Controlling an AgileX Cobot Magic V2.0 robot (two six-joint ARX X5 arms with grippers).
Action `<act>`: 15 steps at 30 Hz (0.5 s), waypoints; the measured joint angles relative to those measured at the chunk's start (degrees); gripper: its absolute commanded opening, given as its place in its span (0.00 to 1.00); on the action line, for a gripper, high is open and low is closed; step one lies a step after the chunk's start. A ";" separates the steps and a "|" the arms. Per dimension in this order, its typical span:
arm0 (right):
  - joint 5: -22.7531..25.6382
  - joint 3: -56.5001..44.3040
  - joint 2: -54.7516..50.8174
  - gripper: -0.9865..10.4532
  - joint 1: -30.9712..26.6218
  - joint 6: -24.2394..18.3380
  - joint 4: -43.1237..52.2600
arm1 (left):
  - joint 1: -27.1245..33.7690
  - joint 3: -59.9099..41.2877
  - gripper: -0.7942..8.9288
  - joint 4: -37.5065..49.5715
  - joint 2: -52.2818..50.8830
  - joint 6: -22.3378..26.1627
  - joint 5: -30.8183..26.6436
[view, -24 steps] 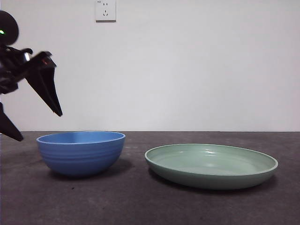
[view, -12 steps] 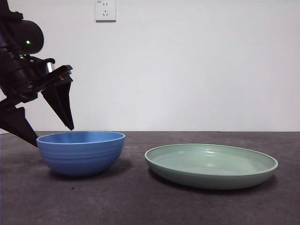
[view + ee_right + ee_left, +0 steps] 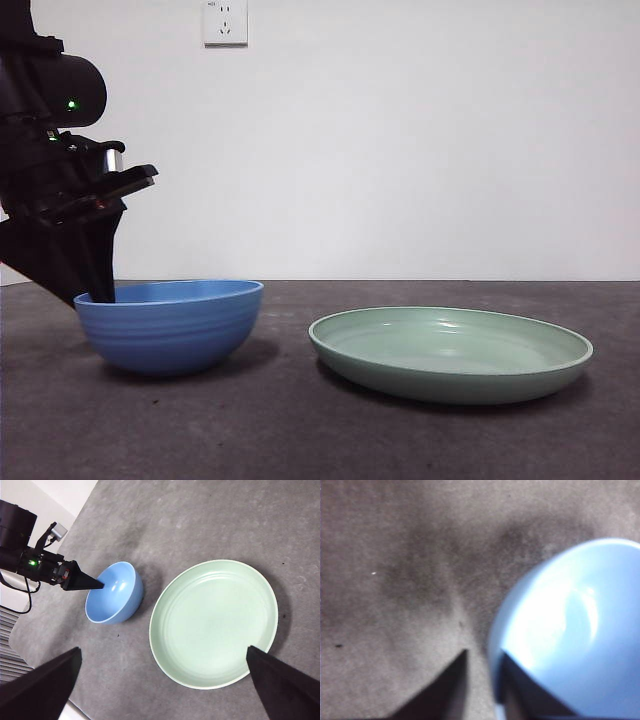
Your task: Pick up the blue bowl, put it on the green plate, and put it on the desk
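The blue bowl [image 3: 170, 325] stands on the desk [image 3: 300, 430], left of the green plate [image 3: 450, 352]. My left gripper [image 3: 85, 295] has come down at the bowl's left rim. In the left wrist view the left gripper [image 3: 484, 655] straddles the rim of the blue bowl [image 3: 570, 630]: one jaw is inside, the other outside with a thin gap of desk showing beside it. My right gripper [image 3: 162, 650] hangs open high above the green plate [image 3: 214, 622] and holds nothing. The right wrist view also shows the blue bowl [image 3: 117, 597] with the left gripper [image 3: 97, 585] reaching into it.
A white wall with a socket [image 3: 225, 22] stands behind the desk. In the right wrist view the desk's edge [image 3: 75, 522] runs close behind the left arm. Bare desk lies in front of the bowl and the plate.
The left arm came in from the left and dropped down. Its jaws, wide apart above the bowl before, now stand narrow around the left rim. The bowl shifted slightly left.
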 measured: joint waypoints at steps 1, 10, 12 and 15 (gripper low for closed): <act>0.00 0.00 0.00 0.55 0.00 0.00 0.00 | -0.02 0.00 0.10 0.07 0.00 0.02 0.00; 0.00 0.00 0.00 0.55 0.00 0.00 0.00 | -0.02 2.64 0.10 -1.16 0.09 0.37 -0.39; 0.00 0.00 0.00 0.55 0.00 0.00 0.00 | -0.04 5.38 0.10 -2.19 0.09 0.37 -0.39; 0.02 0.00 0.00 0.55 0.00 0.04 -0.09 | -0.48 10.45 0.10 -5.11 0.09 0.37 -0.48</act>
